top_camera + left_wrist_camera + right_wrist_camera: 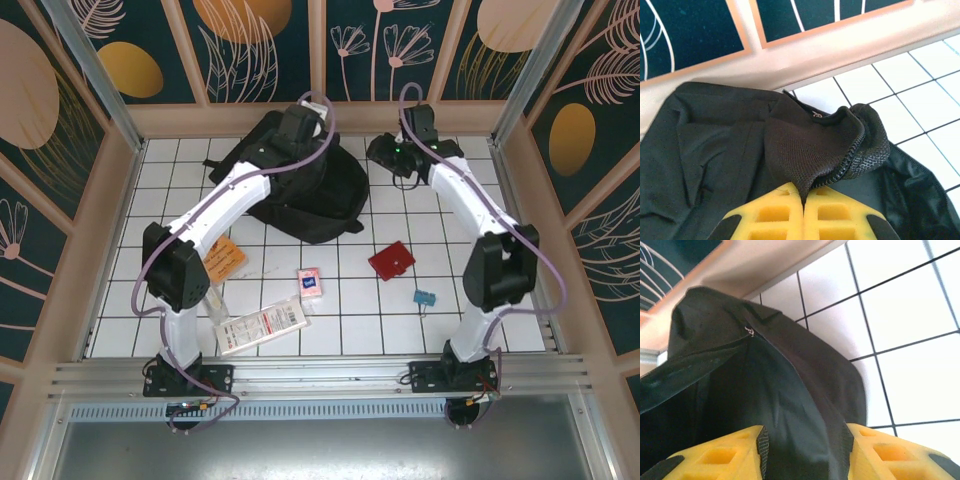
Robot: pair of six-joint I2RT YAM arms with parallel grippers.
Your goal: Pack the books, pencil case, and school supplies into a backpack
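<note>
The black backpack lies at the back of the tiled table. My left gripper is over its far end, shut on a fold of black mesh with a zipper edge, which it holds up from the backpack. My right gripper is to the backpack's right. Its yellow fingers stand apart around the backpack's black zipped side. The orange-brown book, pink little box and teal binder clip lie on the tiles nearer me.
A flat red square item lies right of centre. A white and red packet sits near the left arm's base. Wooden walls close the table at the back and sides.
</note>
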